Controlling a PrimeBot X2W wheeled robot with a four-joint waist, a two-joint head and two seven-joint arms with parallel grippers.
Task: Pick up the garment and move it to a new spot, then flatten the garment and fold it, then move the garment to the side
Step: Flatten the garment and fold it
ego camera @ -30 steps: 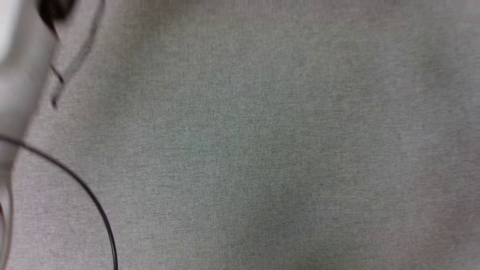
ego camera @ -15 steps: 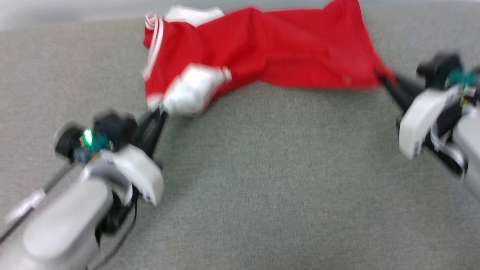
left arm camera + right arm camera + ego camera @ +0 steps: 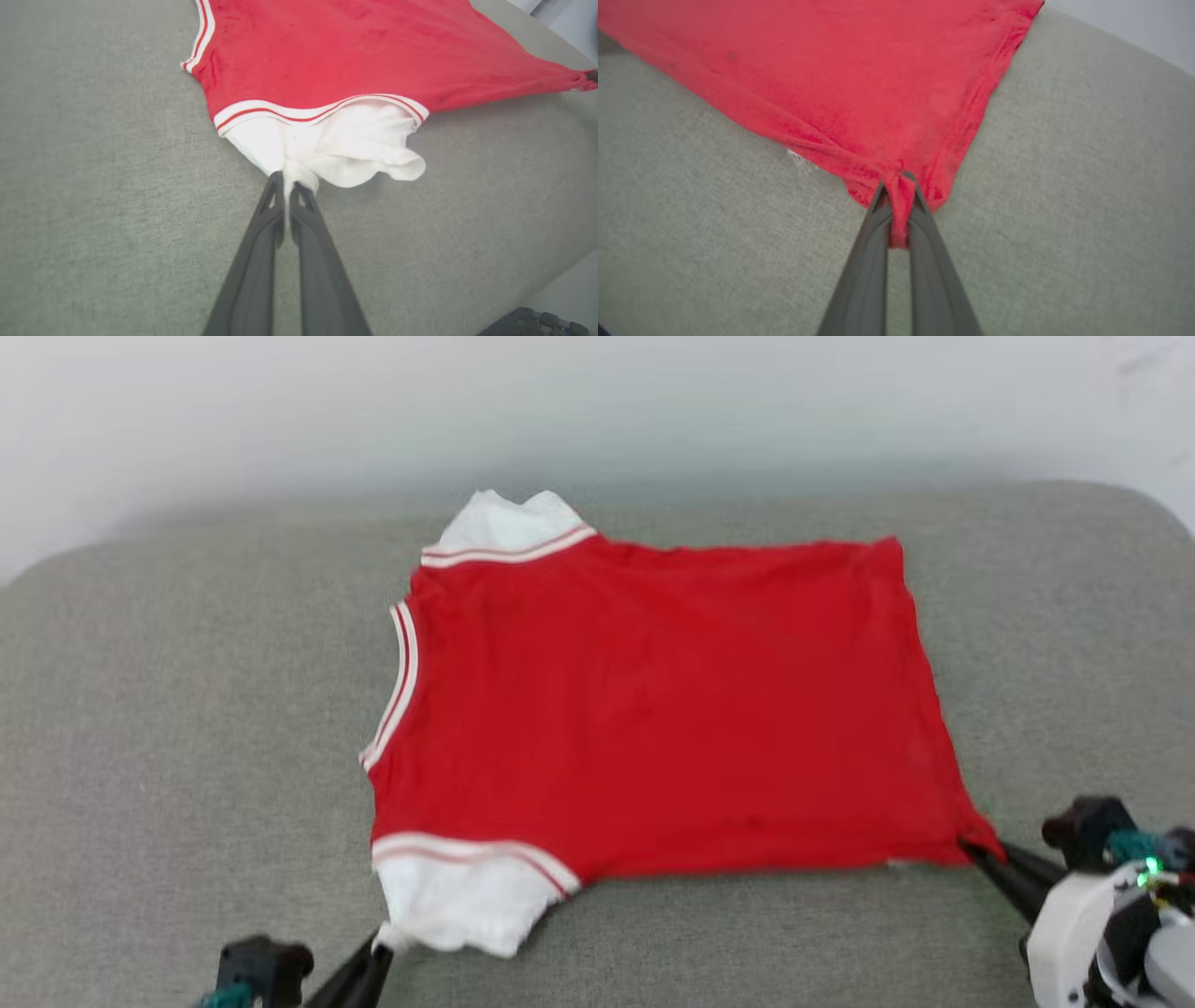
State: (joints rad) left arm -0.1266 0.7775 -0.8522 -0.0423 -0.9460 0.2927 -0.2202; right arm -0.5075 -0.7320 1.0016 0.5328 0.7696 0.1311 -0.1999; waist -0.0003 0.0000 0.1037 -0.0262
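The garment [image 3: 653, 709] lies spread flat on the grey fabric surface [image 3: 187, 728], plain red side up, neck to the left, white sleeves at far and near left. My left gripper [image 3: 378, 947] is shut on the near white sleeve [image 3: 336, 149], pinching its edge between the fingertips of the left gripper [image 3: 287, 182]. At the lower right my right gripper [image 3: 971, 847] is shut on the garment's near hem corner [image 3: 901, 191], red cloth bunched between the fingers of the right gripper [image 3: 899, 184]. Any lettering is hidden.
The grey padded surface extends around the garment on all sides, with a rounded far edge [image 3: 1120, 499] against a pale wall [image 3: 597, 401]. Its near right edge [image 3: 560, 275] drops off beside a dark object [image 3: 528, 322].
The head camera swung up from bare grey surface to the whole garment. The garment went from bunched and stretched between both grippers to spread flat, both grips kept.
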